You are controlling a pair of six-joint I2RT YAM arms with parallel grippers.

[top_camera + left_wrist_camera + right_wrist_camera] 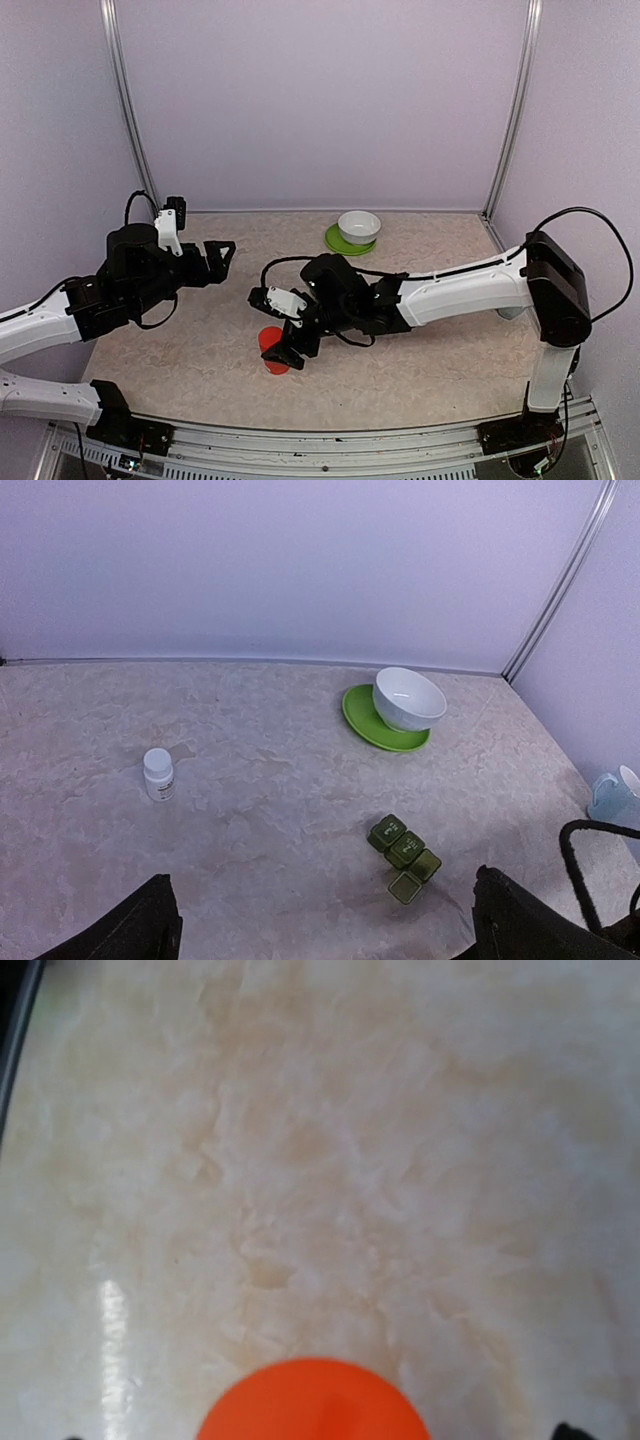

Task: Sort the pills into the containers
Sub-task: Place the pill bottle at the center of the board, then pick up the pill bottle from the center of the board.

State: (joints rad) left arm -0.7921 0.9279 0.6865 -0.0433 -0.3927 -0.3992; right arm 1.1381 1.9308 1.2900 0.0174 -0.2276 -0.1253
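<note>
Nearest me, the right arm (470,285) reached from its base at the right across the beige marbled table (190,375) toward the middle. Its wrist was bent down, so the right gripper (291,352) hung at a red cylindrical plastic bottle (267,345) standing near the front edge. That arm's own camera showed the bottle's round top between two dark fingertips in the bottom corners. They were spread wider than the bottle and not touching it, so the claw was open and holding nothing. The left arm (140,275) lay low along the left side, with the left gripper (224,254) off the table and pointing toward the middle. Its fingers (135,930) were wide apart with nothing between them.

The left wrist camera showed the rest. The small dark green plastic strip of square lidded containers (404,855) lay on the table right of centre, just beyond that claw. I counted three squares in a row and a fourth at the near end, lid or compartment I couldn't tell. Farther left stood one tiny white bottle (158,774), upright and well apart. One pale blue mug (610,798) was at the right edge. Farthest back, one white bowl (408,698) sat on one lime green round plate (358,715).
</note>
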